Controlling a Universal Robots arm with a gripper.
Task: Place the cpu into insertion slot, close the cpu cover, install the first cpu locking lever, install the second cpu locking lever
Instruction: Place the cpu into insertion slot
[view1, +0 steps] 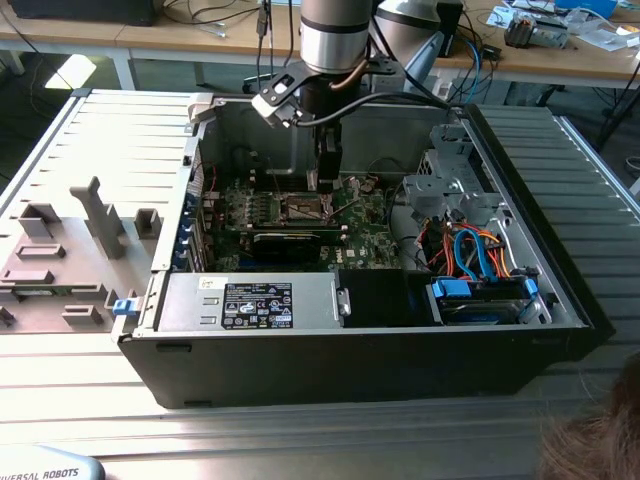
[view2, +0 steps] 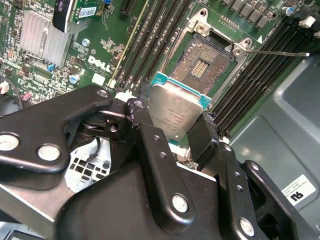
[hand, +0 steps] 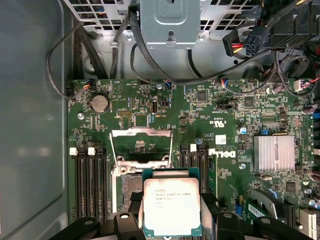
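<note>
**A:** Is the cpu (view2: 175, 112) seated?

**B:** Not yet. The jaws pinch it by two opposite edges and hold it close over the slot (view2: 202, 65), which lies bare.

**A:** And the cover (hand: 141, 132)?

**B:** It's raised open at the slot's edge, and one lever (view2: 280, 52) juts out unlatched. I'd judge all four steps are left to do.
</note>
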